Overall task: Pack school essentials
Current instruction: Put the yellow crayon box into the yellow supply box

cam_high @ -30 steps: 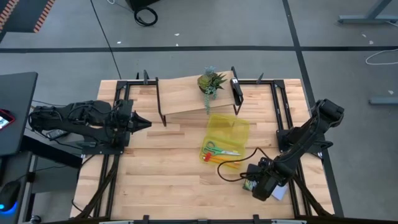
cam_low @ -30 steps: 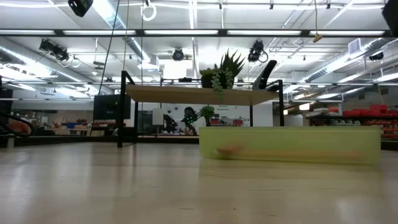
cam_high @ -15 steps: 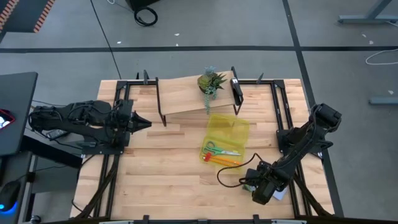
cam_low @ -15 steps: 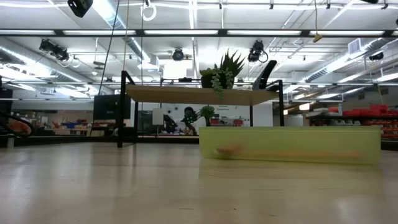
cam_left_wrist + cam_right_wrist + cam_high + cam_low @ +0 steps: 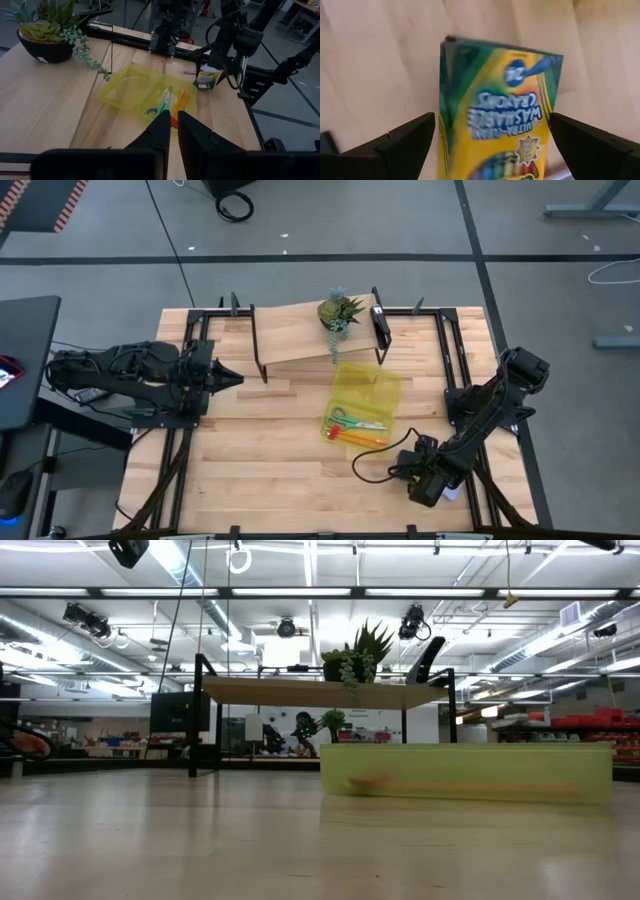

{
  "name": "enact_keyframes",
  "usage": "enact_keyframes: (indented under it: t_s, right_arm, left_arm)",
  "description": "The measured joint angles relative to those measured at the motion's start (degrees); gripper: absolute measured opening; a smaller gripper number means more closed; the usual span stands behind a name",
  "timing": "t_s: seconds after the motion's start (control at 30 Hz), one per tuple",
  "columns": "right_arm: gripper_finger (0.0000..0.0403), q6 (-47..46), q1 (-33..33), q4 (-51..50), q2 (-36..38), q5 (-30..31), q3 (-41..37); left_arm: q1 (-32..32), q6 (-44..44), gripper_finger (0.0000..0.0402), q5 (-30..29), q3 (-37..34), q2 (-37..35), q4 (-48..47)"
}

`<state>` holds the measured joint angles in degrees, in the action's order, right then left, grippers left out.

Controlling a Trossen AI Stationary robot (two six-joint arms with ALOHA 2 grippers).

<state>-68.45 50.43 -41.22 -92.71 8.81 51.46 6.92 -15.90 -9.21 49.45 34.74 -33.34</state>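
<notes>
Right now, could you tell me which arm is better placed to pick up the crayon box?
The right. Its pincer is open, straddling the crayon box near the table's front right. The left pincer waits shut at the table's left side, well away from the crayon box.

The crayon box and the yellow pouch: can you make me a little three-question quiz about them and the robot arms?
1. True or false: the scissors already lie in the pouch.
2. Which gripper is at the crayon box: A left, B right?
3. Fill in: the right gripper is wide ____ around the box.

Key: 1 true. 2 B; the left gripper waits at the table's left side. 3 open.
</notes>
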Motion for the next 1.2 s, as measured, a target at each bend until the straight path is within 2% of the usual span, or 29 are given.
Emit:
enact_keyframes:
  t_s: [0.37,0.53,1.2]
  right_arm:
    - [0.0399,0.6,0.0,4.1,0.0,-0.3,-3.9]
    - [0.0381,2.5,0.0,4.1,0.0,1.1,-3.9]
    - [0.0163,5.7,0.0,1.6,0.0,-0.4,-3.0]
  left_arm:
    - [0.0,-0.3,0.0039,-0.1,0.0,0.0,0.0]
    - [0.0,-0.4,0.0041,-0.2,0.0,0.0,0.0]
    - [0.0,0.1,0.0037,-0.7,0.0,0.0,0.0]
